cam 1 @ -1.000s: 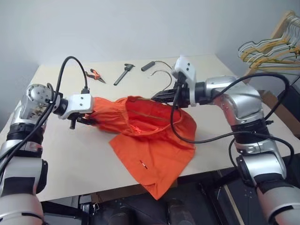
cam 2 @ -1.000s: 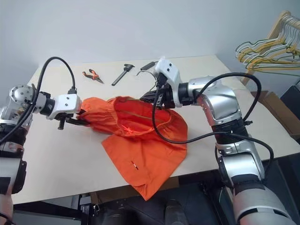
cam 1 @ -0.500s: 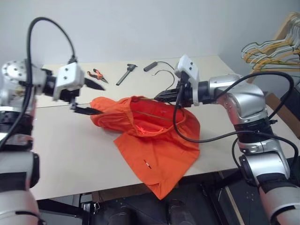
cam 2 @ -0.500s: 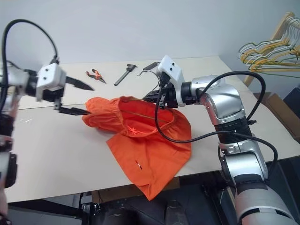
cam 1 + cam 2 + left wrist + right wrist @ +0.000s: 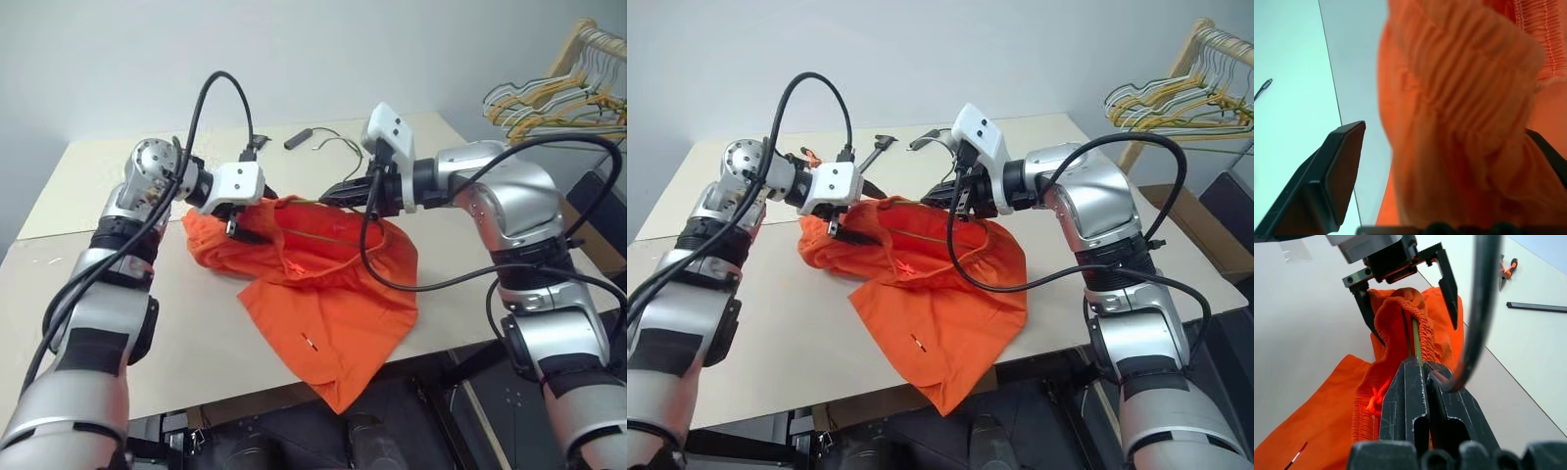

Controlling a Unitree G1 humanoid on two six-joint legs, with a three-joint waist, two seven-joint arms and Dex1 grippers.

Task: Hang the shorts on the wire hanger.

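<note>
Shorts: one bright orange pair, the shorts [image 5: 323,294], spread on the table.
Tables: one, the pale table [image 5: 88,323].
Wire hanger: one thin one, the wire hanger [image 5: 1416,340], its bar running inside the waistband.
Grippers: two, the left gripper [image 5: 1403,293] and the right gripper [image 5: 1422,396].
Pliers: one pair with orange handles, the pliers [image 5: 1507,271].
Black bar-shaped tool: one, the black tool [image 5: 1535,307].
Small dark piece with a thin wire: one, the dark piece [image 5: 298,138].
Hangers at the rack to the right: several, the bunch of hangers [image 5: 549,93]; too tangled to count.
</note>
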